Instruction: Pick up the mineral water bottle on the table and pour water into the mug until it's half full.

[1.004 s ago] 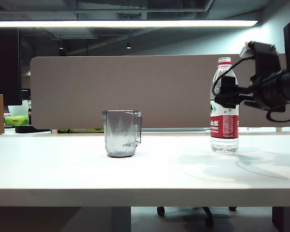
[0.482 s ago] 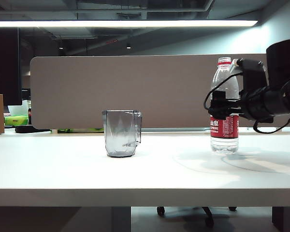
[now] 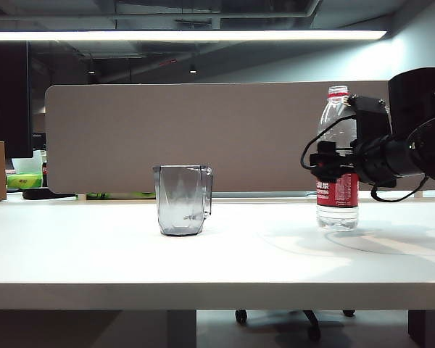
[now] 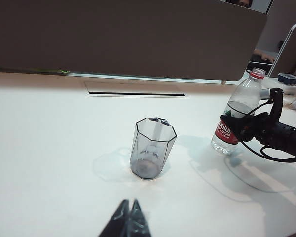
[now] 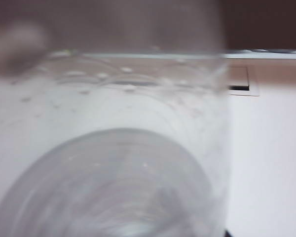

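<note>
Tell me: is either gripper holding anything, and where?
Left gripper: nothing, shut. Right gripper is around the mineral water bottle at label height; a firm hold cannot be told.

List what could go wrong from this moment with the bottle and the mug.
1. The right gripper sits around the mineral water bottle at label height; an off-centre squeeze could tip it on the table.
2. The bottle shows no cap, so squeezing thin plastic may push the water out early.
3. The mug stands unheld, the left gripper far from it; a bump while pouring could shift it.
</note>
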